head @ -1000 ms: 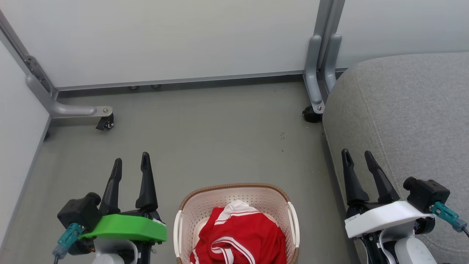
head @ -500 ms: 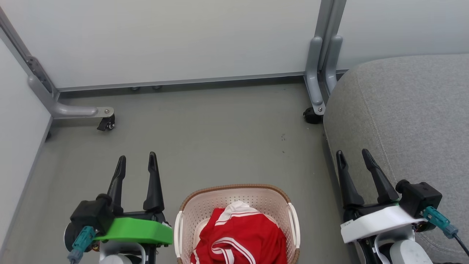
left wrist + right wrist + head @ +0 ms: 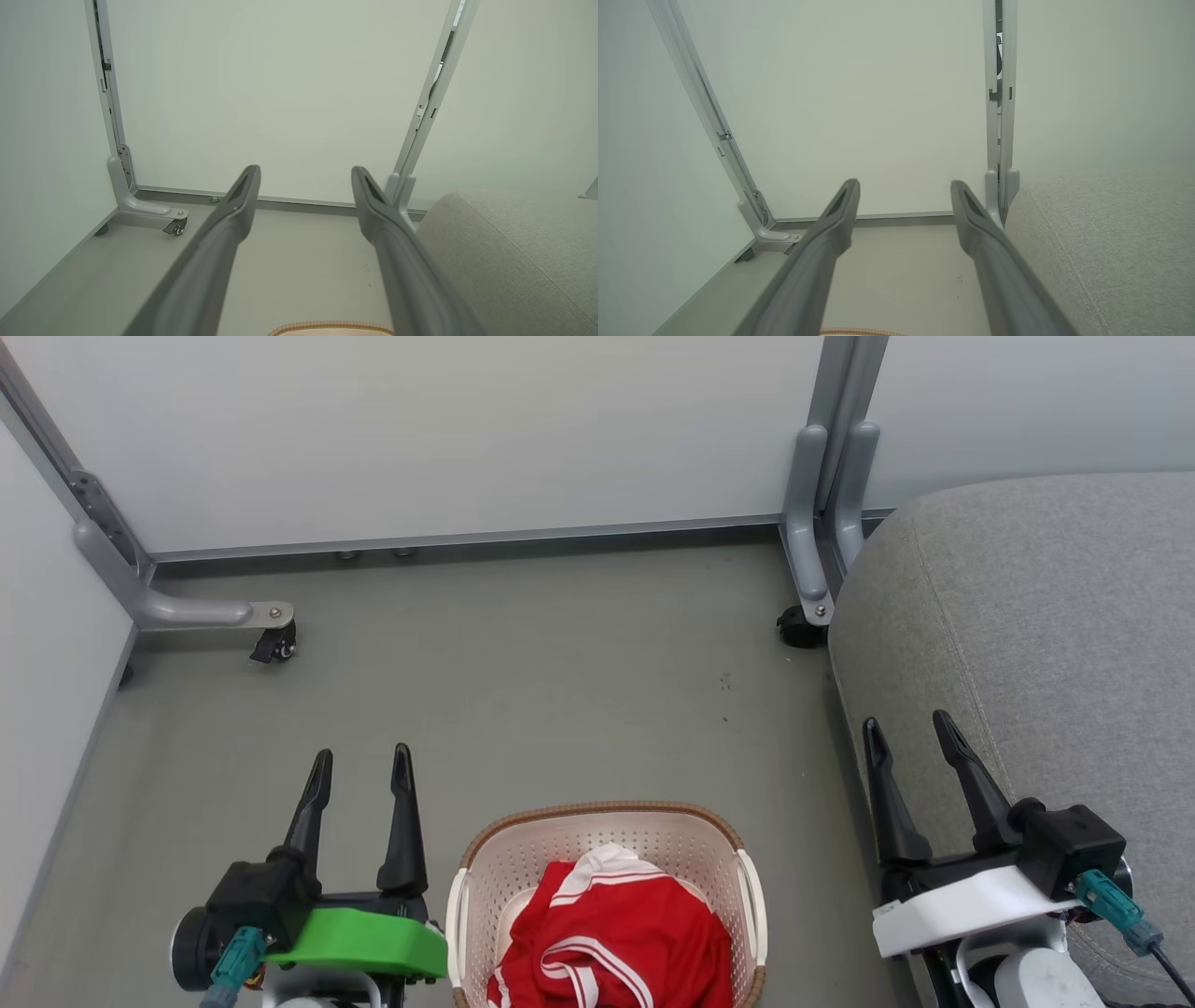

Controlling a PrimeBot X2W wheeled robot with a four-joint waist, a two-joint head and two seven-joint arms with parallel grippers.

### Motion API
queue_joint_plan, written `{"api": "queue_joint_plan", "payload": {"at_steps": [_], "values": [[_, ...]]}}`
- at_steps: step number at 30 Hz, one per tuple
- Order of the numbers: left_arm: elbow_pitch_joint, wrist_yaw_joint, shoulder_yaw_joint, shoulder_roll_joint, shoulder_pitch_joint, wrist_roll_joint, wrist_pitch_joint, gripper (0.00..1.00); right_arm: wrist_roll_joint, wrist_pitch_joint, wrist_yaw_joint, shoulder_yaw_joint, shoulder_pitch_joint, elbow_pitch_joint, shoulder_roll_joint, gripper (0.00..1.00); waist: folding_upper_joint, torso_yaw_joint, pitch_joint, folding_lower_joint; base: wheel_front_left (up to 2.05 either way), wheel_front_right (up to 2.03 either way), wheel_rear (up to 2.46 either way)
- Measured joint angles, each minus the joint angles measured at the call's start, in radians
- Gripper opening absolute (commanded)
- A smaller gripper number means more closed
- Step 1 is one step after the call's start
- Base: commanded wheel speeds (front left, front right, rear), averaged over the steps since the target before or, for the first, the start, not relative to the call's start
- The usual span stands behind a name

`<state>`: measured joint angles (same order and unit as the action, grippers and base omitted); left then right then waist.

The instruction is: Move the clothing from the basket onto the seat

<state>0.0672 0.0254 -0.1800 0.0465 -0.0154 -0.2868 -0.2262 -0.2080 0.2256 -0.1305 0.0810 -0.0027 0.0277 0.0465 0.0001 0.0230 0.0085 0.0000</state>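
Between the two claws, low in the head view, sits the basket [image 3: 597, 810], cream and perforated with a brown rim. The clothing [image 3: 616, 924] is heaped inside it: red fabric, white stripes, a white fold poking up toward the basket's far wall. It's bunched and cut by the frame edge, so whether that's one garment or two I can't tell.

Left claw [image 3: 362, 753] hangs just beside the basket's left handle, fingers spread wide with nothing between them, tips pointing out over the grey floor [image 3: 523, 663]. The clothing lies to its right and back behind its fingertips.

Right claw [image 3: 906, 721] sits on the basket's other side with a strip of floor between them. It too is spread wide and empty, its fingers seen against the rounded near edge of the seat [image 3: 1046, 616]. The clothing lies to its left, again behind the tips.

Along the left claw's fingers, a sliver of brown rim shows at the bottom edge, with the seat off to the right.
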Motion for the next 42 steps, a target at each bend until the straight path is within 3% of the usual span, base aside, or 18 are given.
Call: {"api": "queue_joint_plan", "payload": {"at_steps": [20,42], "values": [[0.045,0.011,-0.023,0.0,0.004,0.099,-0.037,1.0,0.147,0.036,0.0,0.008,0.018,-0.018,0.001,1.0,0.0,0.007,-0.008,0.0,0.0,0.0,0.0],[0.072,0.014,-0.028,0.001,0.006,0.103,-0.038,1.0,0.149,0.036,0.0,0.023,0.024,-0.02,0.001,1.0,0.0,0.009,-0.019,0.0,0.0,0.0,0.0]]}}
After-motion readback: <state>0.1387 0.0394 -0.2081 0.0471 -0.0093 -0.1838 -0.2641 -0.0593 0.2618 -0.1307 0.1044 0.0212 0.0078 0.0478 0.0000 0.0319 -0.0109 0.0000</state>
